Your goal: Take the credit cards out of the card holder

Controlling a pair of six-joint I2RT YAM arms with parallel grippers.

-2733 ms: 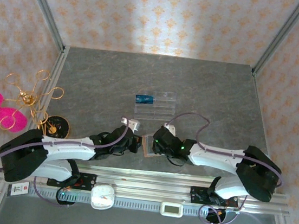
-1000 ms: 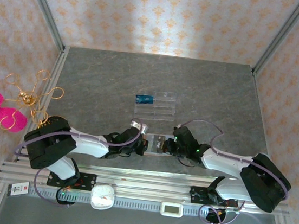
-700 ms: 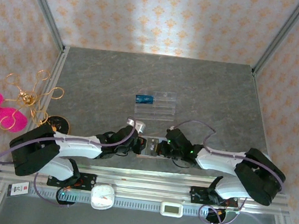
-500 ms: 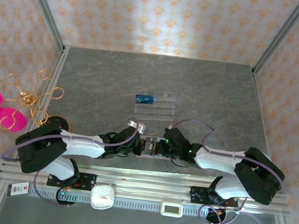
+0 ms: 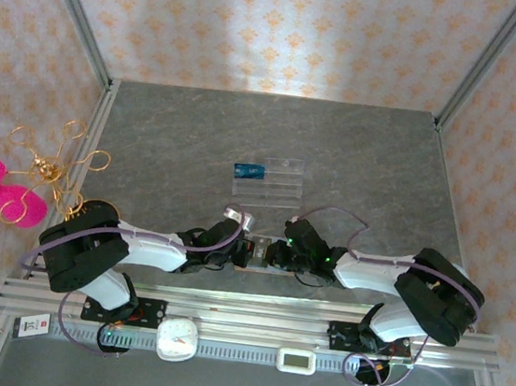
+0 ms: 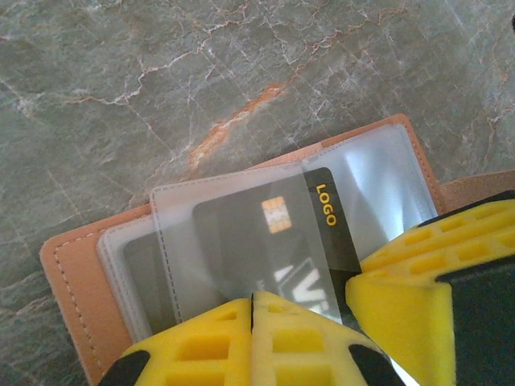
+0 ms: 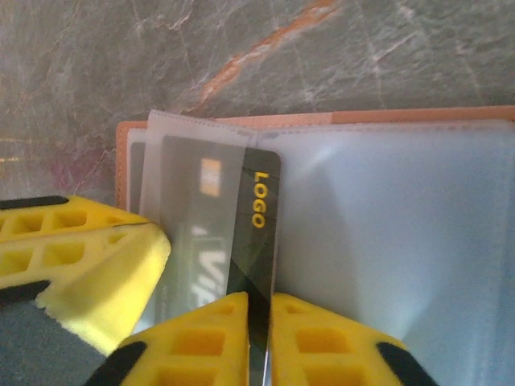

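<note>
The tan card holder [image 5: 259, 248] lies open on the grey table between both grippers, near the front edge. In the left wrist view its leather [image 6: 72, 281] frames clear sleeves, and a dark credit card [image 6: 314, 217] marked LOGO sticks partly out of one. My left gripper [image 6: 253, 299] is shut on the edge of that clear sleeve. My right gripper [image 7: 259, 310] is closing on the exposed edge of the dark card [image 7: 257, 233]. A bright blue credit card [image 5: 248, 170] rests at the left end of the clear rack.
The clear acrylic rack [image 5: 274, 181] stands mid-table, behind the grippers. A gold wire stand with pink discs [image 5: 23, 185] is at the left edge. A white clock [image 5: 178, 339] and a small display [image 5: 296, 360] sit on the front rail.
The right gripper has turned and closed further over the card holder. The left arm's elbow has shifted; the card holder stays in place.
</note>
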